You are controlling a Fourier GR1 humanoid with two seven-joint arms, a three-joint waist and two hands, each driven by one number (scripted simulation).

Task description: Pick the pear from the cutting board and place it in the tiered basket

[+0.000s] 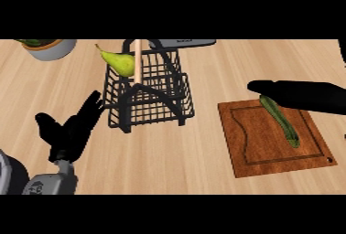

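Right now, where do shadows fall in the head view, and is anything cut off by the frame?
Head view: the tiered basket and left hand throw only faint shadows on the counter; the potted plant at top left is cut by the frame.

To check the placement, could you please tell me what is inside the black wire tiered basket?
A green pear sits in the top tier of the black wire tiered basket, beside its wooden centre post. The lower tier shows only counter through the wires.

counter between tiered basket (150,87) and cutting board (277,137): open | basket's wooden handle (137,61): blocks top
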